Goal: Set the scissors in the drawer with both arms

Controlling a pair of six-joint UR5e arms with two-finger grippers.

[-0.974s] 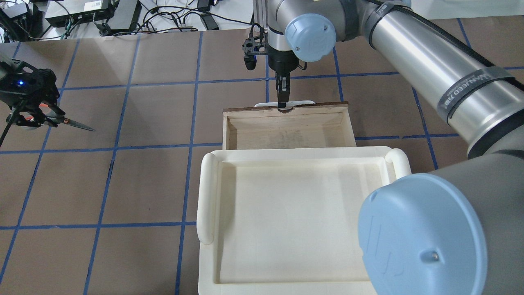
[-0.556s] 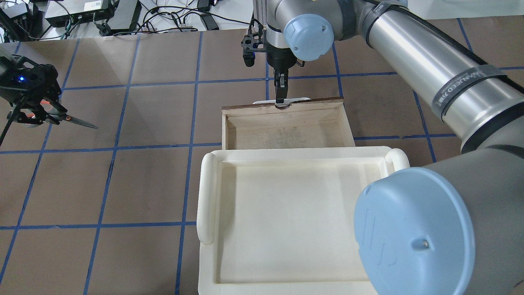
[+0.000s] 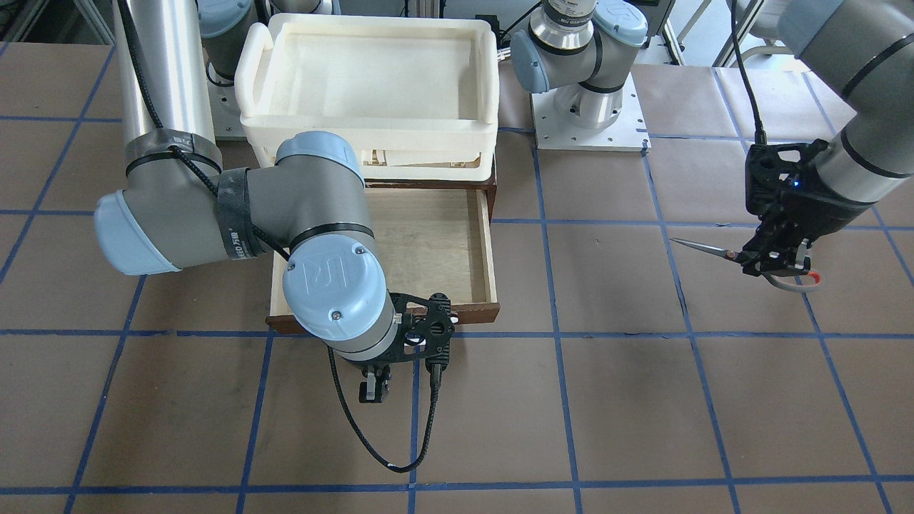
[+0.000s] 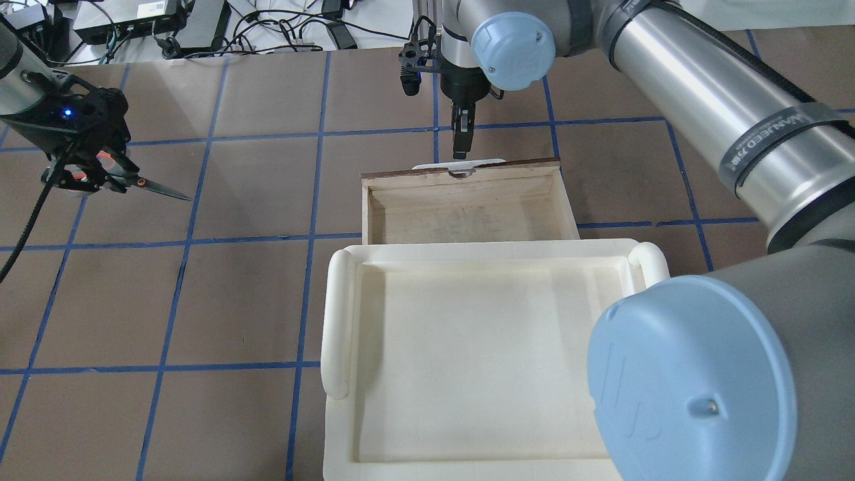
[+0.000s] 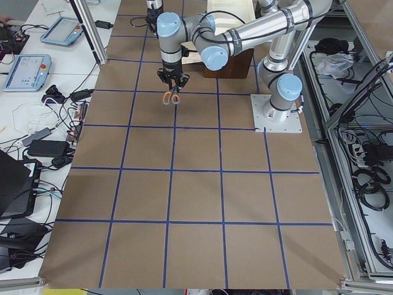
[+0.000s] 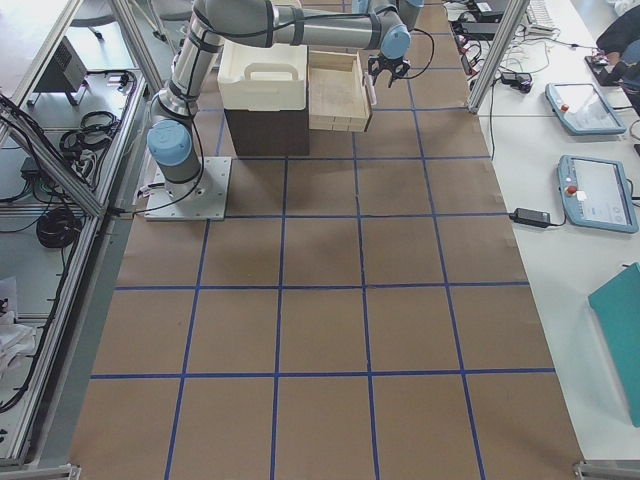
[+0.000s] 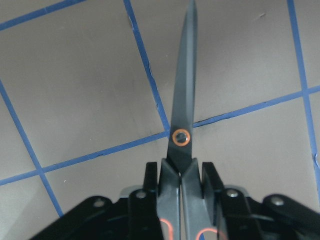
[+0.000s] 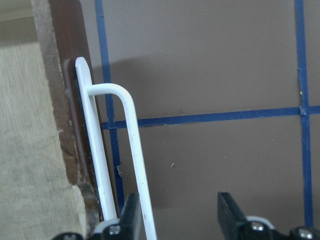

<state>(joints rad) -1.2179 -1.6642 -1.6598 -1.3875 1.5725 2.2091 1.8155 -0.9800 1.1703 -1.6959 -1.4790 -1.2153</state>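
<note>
The scissors (image 4: pixel 150 187) hang above the table at the far left, blades pointing right toward the drawer. My left gripper (image 4: pixel 87 175) is shut on their handles. The left wrist view shows the closed blades (image 7: pixel 182 100) between the fingers, and the front-facing view shows the scissors (image 3: pixel 703 248) at the right. The drawer (image 4: pixel 461 172) is pulled open, its pale interior empty. My right gripper (image 4: pixel 460 148) is open just beyond the drawer front, above the white bar handle (image 4: pixel 461 164). In the right wrist view the handle (image 8: pixel 132 150) runs close beside the left finger (image 8: pixel 130 215).
A cream-white plastic tray (image 4: pixel 337 314) sits on top of the cabinet behind the drawer. The right arm's elbow (image 4: pixel 695 381) hides the tray's right corner. Brown table with blue grid lines lies between the scissors and the drawer. Cables and boxes (image 4: pixel 160 20) lie past the far edge.
My left gripper has carried the scissors to the right, toward the drawer. My right gripper has lifted off the drawer handle and drawn back a little. The drawer front slid out slightly at first.
</note>
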